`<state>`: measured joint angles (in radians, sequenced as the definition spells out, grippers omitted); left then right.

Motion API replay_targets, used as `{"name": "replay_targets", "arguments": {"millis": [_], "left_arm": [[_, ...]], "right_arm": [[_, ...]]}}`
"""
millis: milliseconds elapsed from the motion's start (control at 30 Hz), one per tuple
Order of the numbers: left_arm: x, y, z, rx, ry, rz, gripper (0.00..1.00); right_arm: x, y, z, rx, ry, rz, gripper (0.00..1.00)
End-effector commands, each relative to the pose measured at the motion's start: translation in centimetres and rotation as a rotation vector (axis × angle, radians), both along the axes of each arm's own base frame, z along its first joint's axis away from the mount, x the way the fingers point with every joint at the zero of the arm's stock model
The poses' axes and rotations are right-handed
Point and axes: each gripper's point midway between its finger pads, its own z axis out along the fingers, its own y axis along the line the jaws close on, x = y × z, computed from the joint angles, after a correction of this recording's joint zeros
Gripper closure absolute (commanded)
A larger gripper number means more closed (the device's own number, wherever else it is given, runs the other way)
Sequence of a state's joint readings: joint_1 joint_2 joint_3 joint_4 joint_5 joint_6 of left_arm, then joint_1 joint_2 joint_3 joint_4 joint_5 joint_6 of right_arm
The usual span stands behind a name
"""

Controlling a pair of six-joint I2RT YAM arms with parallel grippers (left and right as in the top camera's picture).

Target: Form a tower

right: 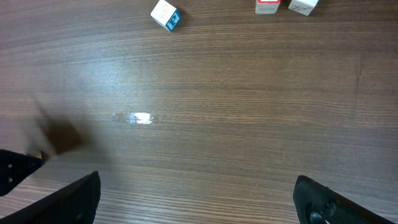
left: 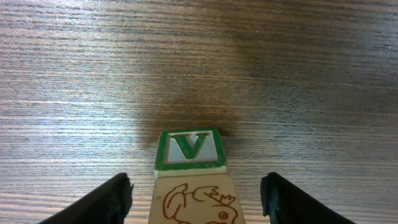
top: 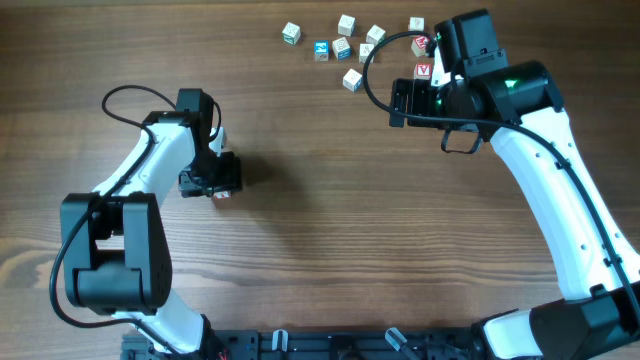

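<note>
the left gripper (left: 196, 186) stands open around the tower (left: 189, 149), with a gap on either side of it (green v on the lower block, a red animal drawing on the upper one). the tower sits on the wooden table (left: 280, 74), well apart from the loose cubes (top: 345, 45). the right gripper (right: 196, 190) gapes wide above the wood, holding nothing.

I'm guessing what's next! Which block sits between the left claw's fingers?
The red animal block, stacked on the green V block, between the left gripper fingers; other blocks lie far away.
</note>
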<state>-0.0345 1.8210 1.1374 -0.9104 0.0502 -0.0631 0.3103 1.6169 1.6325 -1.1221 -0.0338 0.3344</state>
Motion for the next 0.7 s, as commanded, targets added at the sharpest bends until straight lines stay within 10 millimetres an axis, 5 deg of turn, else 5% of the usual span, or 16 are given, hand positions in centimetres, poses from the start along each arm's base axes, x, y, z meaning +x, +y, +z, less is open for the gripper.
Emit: {"name": "replay_targets", "arguments": {"millis": [0,667], "left_arm": [[-0.45,-0.09,-0.46,-0.004,0.021,0.004,0.4],[-0.89,0.34,-0.46,0.021,0.039,0.002,0.67]], "right_arm": [[-0.06,0.1,-0.74,-0.005,0.022,0.021,0.0],[-0.34,0.01,-0.88,-0.009,0.034,0.021,0.0]]}}
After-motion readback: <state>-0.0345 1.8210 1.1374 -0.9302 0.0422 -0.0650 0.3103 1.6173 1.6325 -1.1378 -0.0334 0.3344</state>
